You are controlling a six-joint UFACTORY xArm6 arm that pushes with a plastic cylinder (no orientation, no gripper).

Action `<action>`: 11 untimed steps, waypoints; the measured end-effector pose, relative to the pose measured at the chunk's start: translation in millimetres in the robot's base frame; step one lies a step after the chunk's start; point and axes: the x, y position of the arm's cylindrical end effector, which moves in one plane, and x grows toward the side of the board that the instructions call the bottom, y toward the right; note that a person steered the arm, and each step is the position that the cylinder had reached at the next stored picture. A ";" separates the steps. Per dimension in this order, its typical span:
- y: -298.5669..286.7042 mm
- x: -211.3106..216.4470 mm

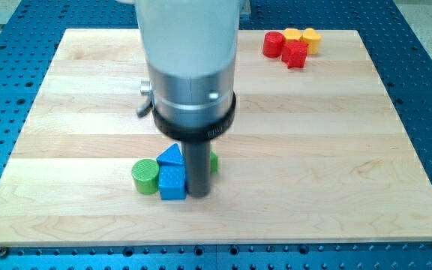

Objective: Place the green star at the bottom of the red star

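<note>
The red star lies near the view's top right, in a cluster with other blocks. A green block, mostly hidden behind my rod, shows only as a sliver on the rod's right side; its shape cannot be made out. My tip rests on the board in the lower middle, touching or just right of the blue cube. The green sliver lies just above and to the right of the tip.
A blue triangle sits just above the blue cube, and a green cylinder lies to their left. A red cylinder and two yellow blocks flank the red star. The wooden board ends near the view's bottom.
</note>
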 end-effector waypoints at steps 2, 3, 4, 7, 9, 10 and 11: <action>17.0 -104.1; 1.0 -82.5; -29.6 -94.3; 3.9 -152.2; 109.5 -152.1; 111.3 -108.9; 125.5 -126.2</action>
